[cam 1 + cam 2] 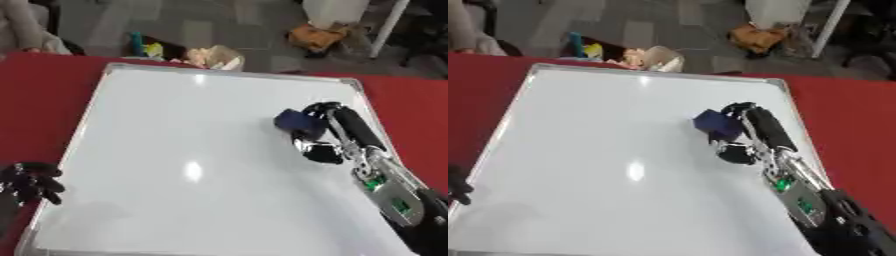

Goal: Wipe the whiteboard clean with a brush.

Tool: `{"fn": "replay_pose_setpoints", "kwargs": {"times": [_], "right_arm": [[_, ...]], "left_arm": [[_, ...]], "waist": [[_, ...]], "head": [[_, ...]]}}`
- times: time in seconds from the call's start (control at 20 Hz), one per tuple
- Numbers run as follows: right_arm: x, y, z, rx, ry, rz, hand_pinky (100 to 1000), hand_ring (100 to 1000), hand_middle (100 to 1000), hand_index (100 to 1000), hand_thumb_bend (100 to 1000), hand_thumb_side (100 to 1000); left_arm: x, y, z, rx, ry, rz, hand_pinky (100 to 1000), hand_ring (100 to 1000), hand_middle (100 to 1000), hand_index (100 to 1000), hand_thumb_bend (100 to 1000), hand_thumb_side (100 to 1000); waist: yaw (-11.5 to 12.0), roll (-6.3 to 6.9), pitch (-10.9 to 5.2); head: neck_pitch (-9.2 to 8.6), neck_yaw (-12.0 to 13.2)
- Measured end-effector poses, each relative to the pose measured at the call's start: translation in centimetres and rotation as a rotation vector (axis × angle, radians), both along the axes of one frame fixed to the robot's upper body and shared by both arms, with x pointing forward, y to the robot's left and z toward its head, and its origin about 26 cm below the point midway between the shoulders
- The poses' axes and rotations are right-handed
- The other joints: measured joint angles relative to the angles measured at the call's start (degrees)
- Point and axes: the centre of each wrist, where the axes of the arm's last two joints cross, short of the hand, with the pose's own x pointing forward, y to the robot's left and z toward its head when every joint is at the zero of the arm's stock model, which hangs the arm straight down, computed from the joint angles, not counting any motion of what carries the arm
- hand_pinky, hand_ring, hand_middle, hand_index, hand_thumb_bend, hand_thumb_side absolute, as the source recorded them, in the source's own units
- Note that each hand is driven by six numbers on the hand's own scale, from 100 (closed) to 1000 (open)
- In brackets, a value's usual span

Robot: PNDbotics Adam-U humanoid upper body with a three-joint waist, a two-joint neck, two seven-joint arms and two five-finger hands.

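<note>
Right hand [322,135] curled round dark blue brush [293,120], brush at fingertips, pressed on whiteboard [192,115] right of centre. Unwiped expanse lies left of hand. Left hand [31,182] idle, fingers relaxed, at board's lower-left edge.

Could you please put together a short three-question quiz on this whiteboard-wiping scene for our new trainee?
1. True or false: the right robot hand holds the blue brush against the whiteboard.
2. Multiple choice: where does the left robot hand show? A) on the brush; B) at the board's lower left edge, holding nothing; C) at the board's far edge.
3. Fill in: the whiteboard lies on a ____ tabletop.

Key
1. True; its fingers curl round the brush on the board's right half.
2. B.
3. Red.
</note>
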Motion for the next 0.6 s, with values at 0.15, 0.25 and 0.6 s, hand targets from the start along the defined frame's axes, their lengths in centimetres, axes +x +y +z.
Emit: {"fn": "replay_pose_setpoints", "kwargs": {"times": [0.15, 0.25, 0.6], "right_arm": [[0.1, -0.4, -0.1, 0.015, -0.002, -0.019, 633, 577, 527, 761, 187, 289], [0.1, -0.7, -0.2, 0.026, 0.0, -0.034, 632, 576, 526, 760, 185, 290], [0.0, -1.7, -0.7, 0.07, -0.002, -0.084, 631, 575, 524, 759, 176, 298]], "left_arm": [[0.0, 0.0, 0.0, 0.0, -0.002, -0.001, 487, 547, 588, 662, 671, 933], [0.0, 0.0, 0.1, 0.001, -0.007, -0.004, 487, 547, 588, 662, 671, 933], [0.0, -0.1, 0.2, 0.002, -0.016, -0.014, 488, 547, 588, 662, 670, 934]], "waist": [[0.0, -0.02, 0.11], [-0.2, -0.02, 0.31], [-0.6, -0.04, 0.72]], "head": [[-0.01, 0.0], [-0.16, -0.4], [-0.4, -2.3]]}}
